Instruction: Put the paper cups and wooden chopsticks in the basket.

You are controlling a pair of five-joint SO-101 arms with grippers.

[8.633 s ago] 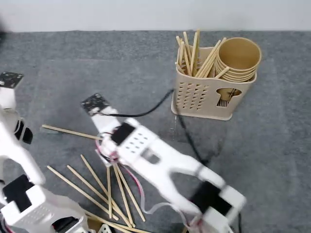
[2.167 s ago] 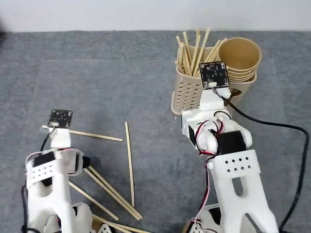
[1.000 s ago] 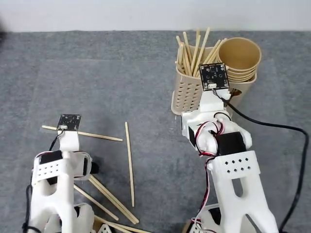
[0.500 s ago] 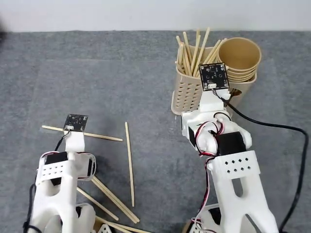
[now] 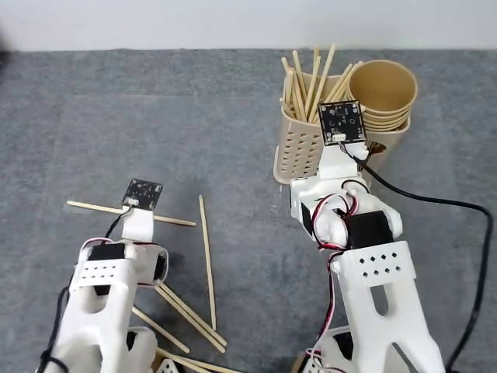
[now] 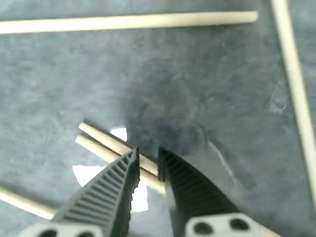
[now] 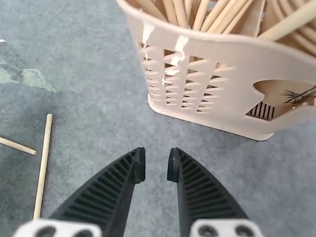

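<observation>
Chopsticks (image 6: 98,137) lie just beneath left tool (image 6: 147,154).

arms (image 5: 377,272) white plastic | left claw (image 6: 147,160), right claw (image 7: 155,165) black, ribbed | cable (image 5: 419,198) black

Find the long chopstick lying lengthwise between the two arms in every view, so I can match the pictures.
High view: the lengthwise chopstick lies lower middle, running near to far, nearer than the basket.
Left wrist view: it runs alongside the left gripper, apart from it.
Right wrist view: it lies beside the right gripper, on the side away from the basket.
Shared landmark: the crosswise chopstick, its end close to the lengthwise one's far tip.
</observation>
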